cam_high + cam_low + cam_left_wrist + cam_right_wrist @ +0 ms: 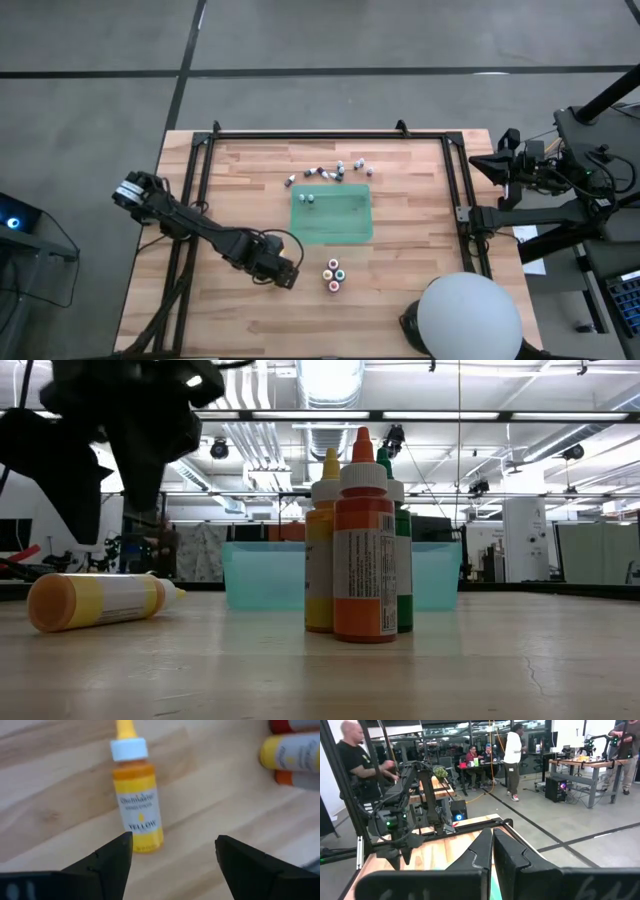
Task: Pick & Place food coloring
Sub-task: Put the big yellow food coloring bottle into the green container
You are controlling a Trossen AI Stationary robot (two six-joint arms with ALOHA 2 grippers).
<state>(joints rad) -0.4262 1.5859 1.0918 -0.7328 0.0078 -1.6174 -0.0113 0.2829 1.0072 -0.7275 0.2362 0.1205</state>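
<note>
Dark fingers (110, 862) of the left gripper (172, 857) stand wide apart at the bottom of the left wrist frame, holding nothing. Just beyond the gap, slightly left of centre, the yellow dropper bottle (135, 800) lies flat on the tabletop (60, 795), long axis running up the frame, nozzle away. Its label reads "YELLOW"; the brand line is "Chefmaster". Off at the table's right edge waits the right gripper (478, 165), fingers pressed together.
</note>
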